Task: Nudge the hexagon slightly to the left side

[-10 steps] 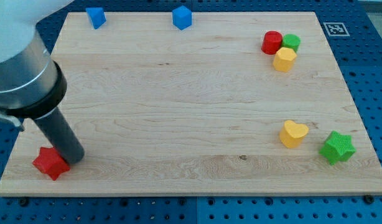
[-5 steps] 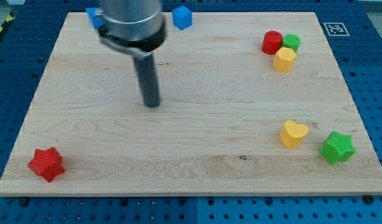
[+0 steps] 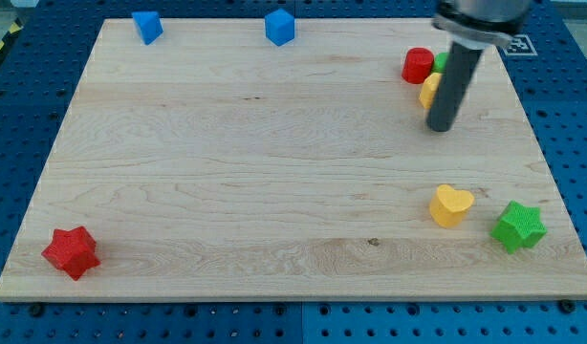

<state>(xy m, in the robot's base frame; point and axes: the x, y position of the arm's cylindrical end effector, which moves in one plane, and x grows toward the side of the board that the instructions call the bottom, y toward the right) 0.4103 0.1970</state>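
The yellow hexagon lies at the view's upper right, mostly hidden behind my rod. It sits beside a red cylinder-like block and a green block that is mostly hidden too. My tip rests on the board just below and slightly right of the yellow hexagon, close to it; contact cannot be told.
A yellow heart and a green star lie at the lower right. A red star lies at the lower left corner. Two blue blocks sit at the top edge.
My tip has swept from the red star at the lower left, across the board's middle, to the upper right next to the yellow hexagon. The red star sits slightly further left than before.
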